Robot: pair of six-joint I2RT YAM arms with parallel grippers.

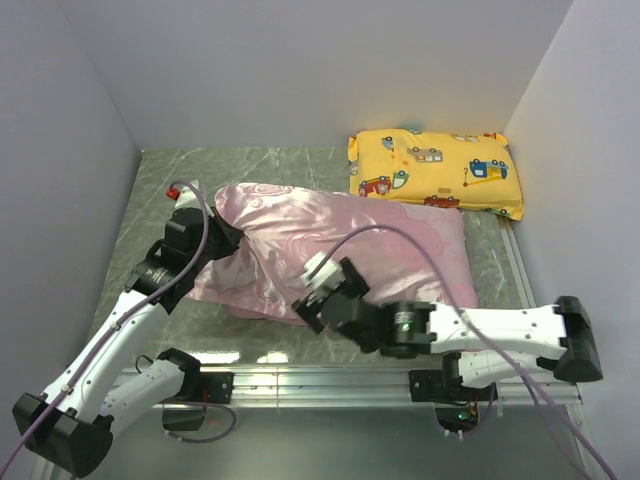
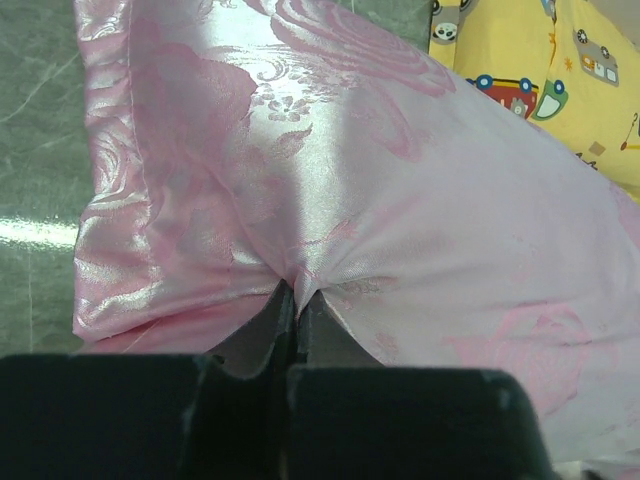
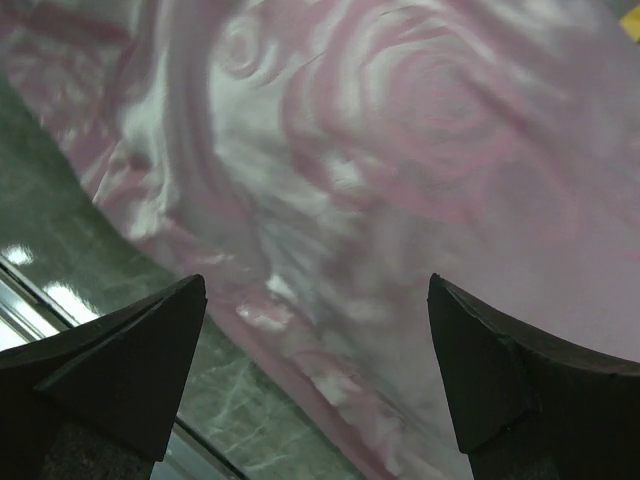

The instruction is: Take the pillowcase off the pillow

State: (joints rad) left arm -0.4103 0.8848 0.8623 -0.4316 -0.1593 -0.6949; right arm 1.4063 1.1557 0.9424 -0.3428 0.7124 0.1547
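Left end effector (image 2: 295,300) clamped pinch of pillowcase (image 2: 330,170) at end far from yellow pillow (image 2: 560,70). Right end effector (image 3: 318,350) gaped wide over satin, holding nothing. Pillowcase lay on surface (image 1: 160,175), against yellow pillow; pillow outside it. Step: securing grips. Next move likely needed right closing on fabric.

The green marbled table (image 1: 250,165) carries the pillowcase (image 1: 290,215) (shiny pink) and a yellow pillow (image 1: 435,172).

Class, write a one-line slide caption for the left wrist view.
Left gripper shut on a pinch of the shiny pink pillowcase, yellow vehicle-print pillow at upper right.
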